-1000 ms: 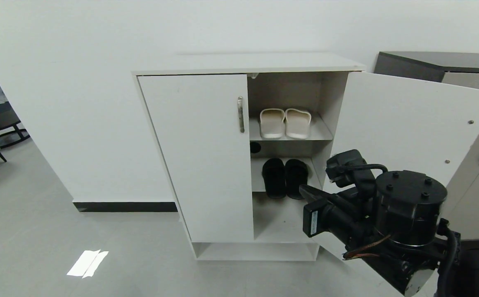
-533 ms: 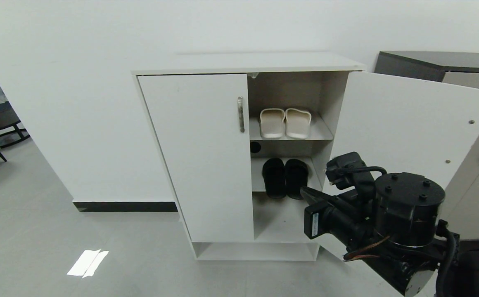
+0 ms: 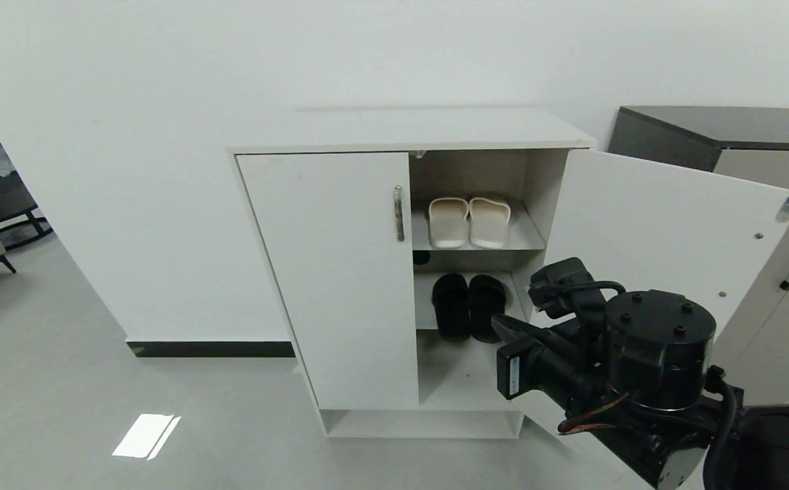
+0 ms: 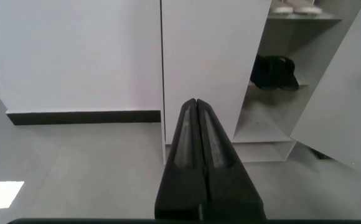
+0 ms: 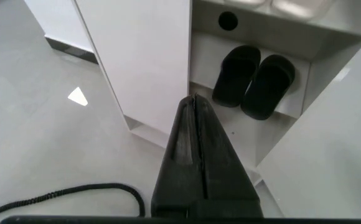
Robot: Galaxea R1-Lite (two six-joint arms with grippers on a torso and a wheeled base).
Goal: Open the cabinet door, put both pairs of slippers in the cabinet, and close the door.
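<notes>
- White cabinet [image 3: 408,129] stands upright against the wall, its left door [image 3: 333,272] closed and its right door [image 3: 660,224] swung wide open
- Cream slippers [image 3: 468,222] lie side by side, touching, on the upper shelf [image 3: 529,238]
- Black slippers [image 3: 469,306] lie side by side on the middle shelf [image 3: 423,314], directly below

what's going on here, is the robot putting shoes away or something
Yes, a two-armed robot is storing slippers in a cabinet. Both pairs are already inside: the white slippers on the upper shelf and the black slippers on the shelf below. The right door stands open and the left door is shut. The right gripper hangs in front of the open side, shut and empty. The left gripper is shut and empty too. Only closing the door is left.
</notes>
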